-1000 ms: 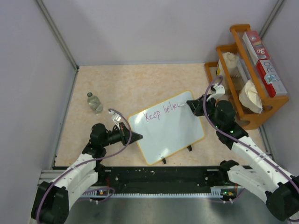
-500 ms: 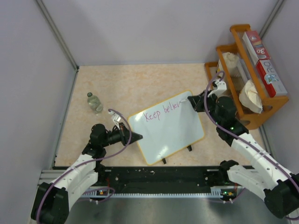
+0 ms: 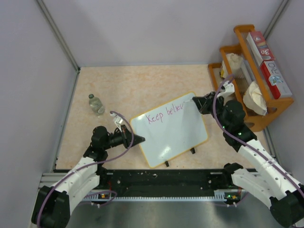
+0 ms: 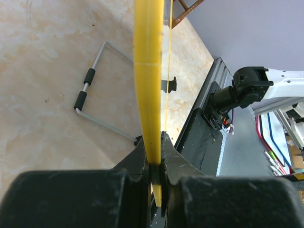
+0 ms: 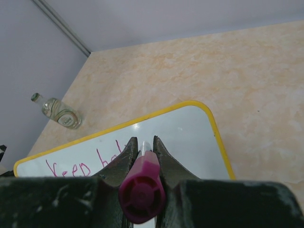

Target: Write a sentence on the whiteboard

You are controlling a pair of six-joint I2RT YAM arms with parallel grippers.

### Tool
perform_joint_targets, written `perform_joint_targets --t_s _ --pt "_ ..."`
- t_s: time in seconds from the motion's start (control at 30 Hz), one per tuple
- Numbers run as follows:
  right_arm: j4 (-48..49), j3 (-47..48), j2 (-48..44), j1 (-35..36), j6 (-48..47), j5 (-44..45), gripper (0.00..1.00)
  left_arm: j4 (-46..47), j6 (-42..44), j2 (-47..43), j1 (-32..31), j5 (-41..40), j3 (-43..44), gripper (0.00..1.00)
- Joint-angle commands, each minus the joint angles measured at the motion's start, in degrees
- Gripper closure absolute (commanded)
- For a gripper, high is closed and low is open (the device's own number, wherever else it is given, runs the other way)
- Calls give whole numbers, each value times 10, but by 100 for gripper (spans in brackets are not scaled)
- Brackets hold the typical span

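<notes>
Your right gripper (image 5: 143, 142) is clamped on a purple marker (image 5: 142, 192), tip at the whiteboard's (image 3: 175, 135) far right corner, just past the sentence (image 3: 164, 114), which reads roughly "Keep believ". Your left gripper (image 3: 140, 139) is pinched shut on the board's left rim. The board stands propped up, skewed, mid-table (image 3: 128, 85). There's a bottle (image 3: 96, 104) near the left edge, a wooden rack (image 3: 259, 124) at the right edge, and pale walls (image 3: 142, 28) around.
</notes>
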Motion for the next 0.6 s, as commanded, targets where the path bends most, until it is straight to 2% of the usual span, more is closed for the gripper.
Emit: perform_joint_targets --t_s 0.0,0.23,0.57 --pt "9 14 3 -7 -8 10 100 -35 79 -3 -6 15 -23 100" --pt "15 7 29 -7 -12 10 100 -36 79 -3 -5 16 -24 100" --pt "5 -15 20 -7 -12 22 100 -37 79 -4 -6 15 -24 100"
